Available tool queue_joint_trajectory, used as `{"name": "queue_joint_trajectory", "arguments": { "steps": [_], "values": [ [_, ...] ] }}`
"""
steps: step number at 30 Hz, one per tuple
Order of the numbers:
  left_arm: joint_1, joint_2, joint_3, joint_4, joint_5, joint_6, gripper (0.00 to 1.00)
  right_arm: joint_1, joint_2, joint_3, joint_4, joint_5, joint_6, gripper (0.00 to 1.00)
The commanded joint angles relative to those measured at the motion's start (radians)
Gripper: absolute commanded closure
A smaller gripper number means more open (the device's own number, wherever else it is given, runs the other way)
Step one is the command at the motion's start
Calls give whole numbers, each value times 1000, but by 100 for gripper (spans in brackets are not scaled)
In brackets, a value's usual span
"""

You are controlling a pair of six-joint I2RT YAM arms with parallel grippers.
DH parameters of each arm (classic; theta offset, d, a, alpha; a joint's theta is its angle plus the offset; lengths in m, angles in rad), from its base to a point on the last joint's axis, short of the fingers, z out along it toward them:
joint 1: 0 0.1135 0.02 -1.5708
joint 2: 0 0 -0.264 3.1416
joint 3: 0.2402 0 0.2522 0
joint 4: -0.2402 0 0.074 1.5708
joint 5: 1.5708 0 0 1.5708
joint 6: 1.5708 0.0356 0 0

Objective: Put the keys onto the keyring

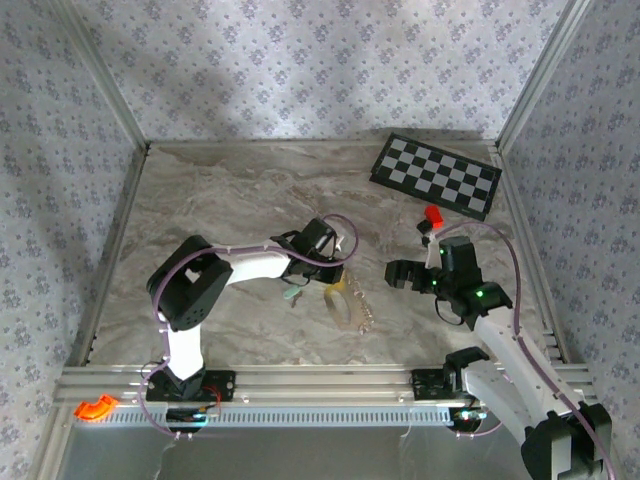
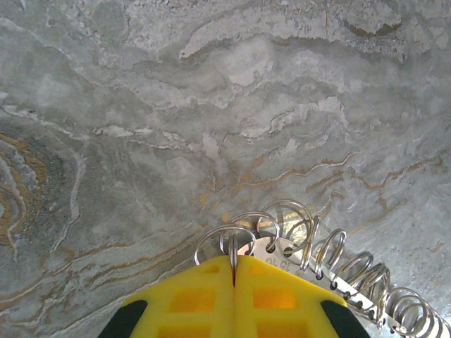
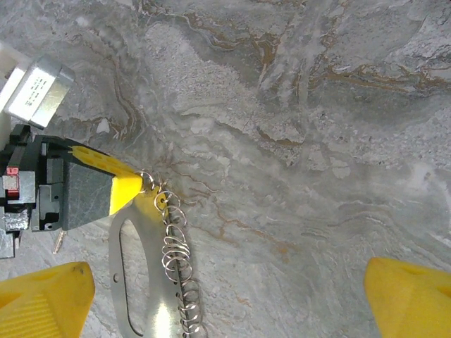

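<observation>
The keyring lies on the marble table: a flat silvery plate with an oval slot and a row of split rings along one edge. My left gripper is shut, its yellow fingertips pinching the end ring edge-on. In the top view the left gripper sits at the chain's far end. A tiny key with a pale mint-green head lies just left of it. My right gripper hovers to the right of the keyring with its yellow fingers wide apart and nothing between them.
A black-and-white checkerboard lies at the back right, with a small red block in front of it. An orange piece rests on the near rail at left. Patterned walls close in three sides of the table.
</observation>
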Motion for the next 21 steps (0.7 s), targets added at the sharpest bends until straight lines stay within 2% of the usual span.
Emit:
{"name": "queue_joint_trajectory", "arguments": {
  "steps": [1, 6, 12, 21],
  "values": [
    [-7, -62, 17, -61, 4, 44, 100, -8, -16, 36, -37, 7, -16, 0],
    [-7, -162, 15, -149, -5, 129, 100, -11, -52, 50, -41, -10, -17, 0],
    [-22, -331, 17, -241, -3, 276, 100, -1, -134, 77, -30, -112, -38, 0],
    [-132, -638, -14, -205, 85, 538, 100, 62, -258, 132, 102, -375, -43, 0]
  ]
}}
